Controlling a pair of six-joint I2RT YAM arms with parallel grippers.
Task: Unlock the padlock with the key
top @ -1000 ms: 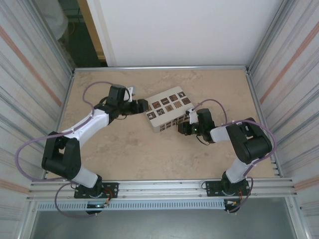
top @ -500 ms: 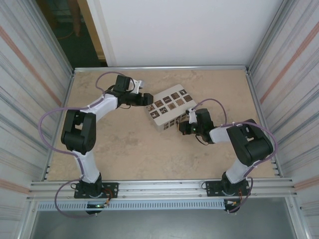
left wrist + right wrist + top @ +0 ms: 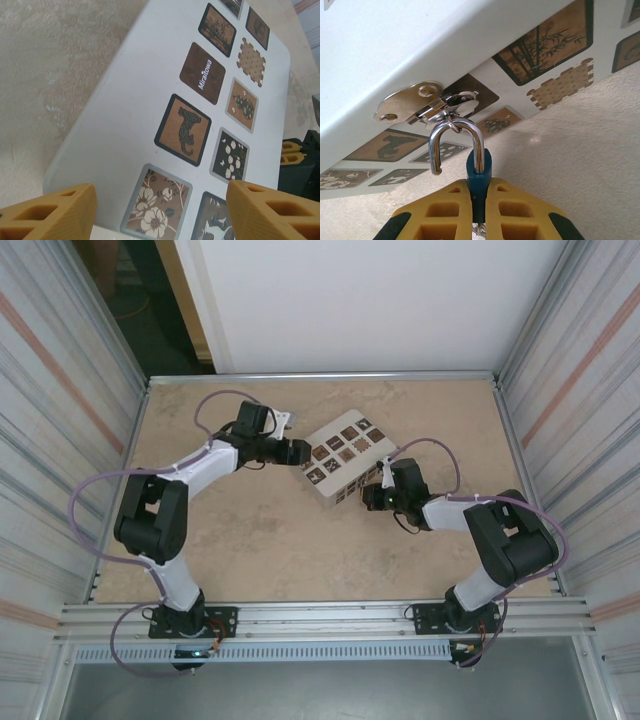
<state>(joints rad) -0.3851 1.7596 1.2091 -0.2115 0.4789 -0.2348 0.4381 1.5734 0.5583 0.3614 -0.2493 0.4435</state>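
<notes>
Beige marbled tabletop between corrugated walls; right end effector pinches padlock, left end effector spread wide.

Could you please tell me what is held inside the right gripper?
The right gripper pinches the blue padlock, whose shackle hooks the hasp on the box. Its fingers cover the lock's lower body, so the keyhole is hidden.

I saw glossy polished metal on the padlock, a smooth matt white skin on the box, and a mottled, stone-like bench.
</notes>
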